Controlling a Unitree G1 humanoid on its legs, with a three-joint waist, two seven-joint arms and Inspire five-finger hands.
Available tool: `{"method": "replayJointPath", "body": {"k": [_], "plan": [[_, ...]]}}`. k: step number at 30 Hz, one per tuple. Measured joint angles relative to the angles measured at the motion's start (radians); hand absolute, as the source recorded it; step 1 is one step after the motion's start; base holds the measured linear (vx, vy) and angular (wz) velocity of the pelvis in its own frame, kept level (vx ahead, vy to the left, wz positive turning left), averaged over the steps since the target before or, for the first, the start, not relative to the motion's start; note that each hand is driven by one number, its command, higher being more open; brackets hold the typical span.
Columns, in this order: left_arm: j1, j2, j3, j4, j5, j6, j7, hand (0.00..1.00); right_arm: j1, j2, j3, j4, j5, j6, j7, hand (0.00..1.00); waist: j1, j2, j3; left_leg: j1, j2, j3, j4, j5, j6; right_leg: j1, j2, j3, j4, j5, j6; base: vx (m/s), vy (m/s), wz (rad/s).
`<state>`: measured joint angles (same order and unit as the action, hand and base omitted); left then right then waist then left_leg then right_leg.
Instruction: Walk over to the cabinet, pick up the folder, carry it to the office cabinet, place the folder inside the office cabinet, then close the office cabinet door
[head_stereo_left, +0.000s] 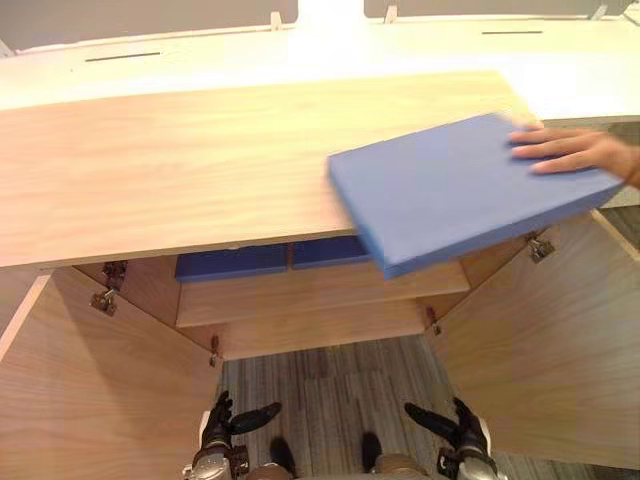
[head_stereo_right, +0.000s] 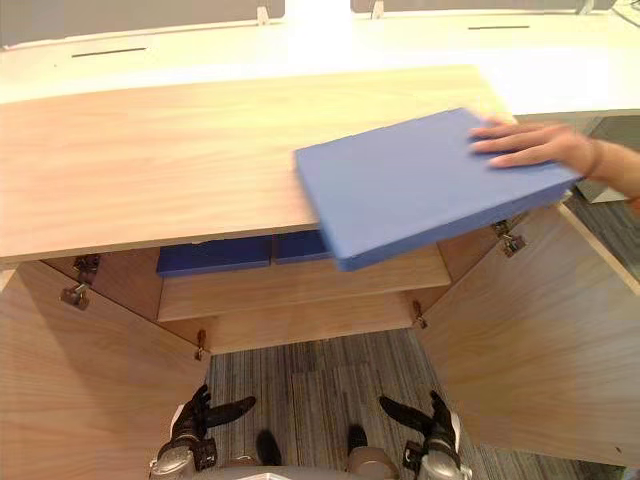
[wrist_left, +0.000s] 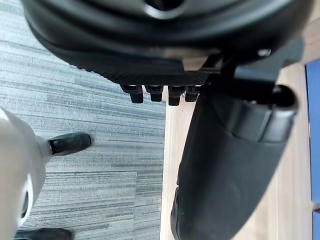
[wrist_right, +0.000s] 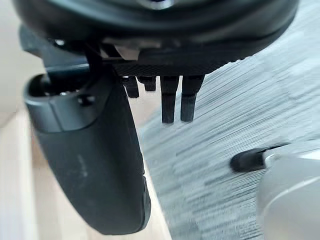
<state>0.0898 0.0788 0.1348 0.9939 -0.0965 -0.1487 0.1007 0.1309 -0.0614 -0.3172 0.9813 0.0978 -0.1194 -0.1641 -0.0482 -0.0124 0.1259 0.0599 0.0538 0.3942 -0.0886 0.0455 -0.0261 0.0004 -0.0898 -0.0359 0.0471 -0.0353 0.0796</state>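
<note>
Folder not picked up yet; grasp, carry, placing and door-closing all left.
Flat blue folder (head_stereo_left: 450, 195) lies on the cabinet (head_stereo_left: 300, 305) worktop (head_stereo_left: 170, 170), overhanging its front edge, a person's hand (head_stereo_left: 572, 150) on it. Left robot hand (head_stereo_left: 232, 422) and right robot hand (head_stereo_left: 455, 428) hang below the cabinet front, fingers relaxed, empty.

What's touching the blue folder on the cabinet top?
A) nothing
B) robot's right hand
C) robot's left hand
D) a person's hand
D: a person's hand rests on the blue folder, while the left hand and right hand hang low, empty.
</note>
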Motion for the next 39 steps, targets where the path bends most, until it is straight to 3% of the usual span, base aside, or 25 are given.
{"method": "replayJointPath", "body": {"k": [14,17,20,23,29,36,39], "plan": [[0.072,0.013,0.036,-0.009,0.000,0.003,0.010,1.00,0.013,0.010,-0.054,0.030,0.039,0.020,0.001,1.00,0.008,-0.004,-0.023,0.054,-0.061,-0.088,-0.007,0.003,0.030,0.102,-0.057,-0.065,-0.027,-0.015,0.017,-0.05,0.046,0.18],[0.112,0.008,0.029,-0.085,0.002,0.004,0.023,1.00,0.003,0.011,-0.053,0.030,0.039,0.020,-0.001,1.00,0.009,-0.004,-0.023,0.055,-0.071,-0.103,-0.008,-0.001,0.036,0.115,-0.067,-0.080,-0.033,-0.018,0.023,0.03,0.037,0.15],[0.198,0.000,-0.024,-0.307,0.021,0.006,0.048,1.00,0.002,0.014,-0.050,0.029,0.039,0.020,-0.011,1.00,0.020,-0.006,-0.022,0.054,-0.079,-0.124,-0.007,-0.005,0.043,0.126,-0.078,-0.098,-0.034,-0.021,0.026,0.07,0.034,0.22],[0.286,-0.004,-0.071,-0.635,0.044,-0.006,0.048,1.00,-0.002,0.018,-0.041,0.028,0.039,0.019,-0.014,1.00,0.035,-0.006,-0.022,0.056,-0.092,-0.149,-0.007,-0.001,0.050,0.144,-0.086,-0.124,-0.034,-0.022,0.030,0.08,0.013,0.24],[0.313,0.036,-0.072,-1.028,0.114,-0.078,0.049,1.00,-0.002,0.020,0.000,0.012,0.037,0.008,-0.007,1.00,0.036,0.000,-0.014,0.085,-0.092,-0.183,-0.007,-0.006,0.044,0.190,-0.081,-0.141,-0.036,-0.035,0.009,0.05,-0.021,0.15],[0.321,0.103,-0.077,-1.299,0.263,-0.180,0.100,1.00,0.012,0.009,0.050,0.010,0.035,-0.007,0.005,1.00,0.035,0.007,-0.009,0.112,-0.079,-0.190,-0.007,-0.007,0.041,0.216,-0.068,-0.147,-0.033,-0.050,-0.013,-0.02,-0.031,0.03],[0.321,0.111,-0.085,-1.371,0.349,-0.190,0.144,1.00,0.035,0.005,0.061,0.012,0.032,-0.021,0.006,1.00,0.035,0.008,-0.011,0.114,-0.069,-0.188,-0.007,-0.008,0.038,0.217,-0.063,-0.141,-0.031,-0.048,-0.008,-0.03,-0.042,-0.03]]}}
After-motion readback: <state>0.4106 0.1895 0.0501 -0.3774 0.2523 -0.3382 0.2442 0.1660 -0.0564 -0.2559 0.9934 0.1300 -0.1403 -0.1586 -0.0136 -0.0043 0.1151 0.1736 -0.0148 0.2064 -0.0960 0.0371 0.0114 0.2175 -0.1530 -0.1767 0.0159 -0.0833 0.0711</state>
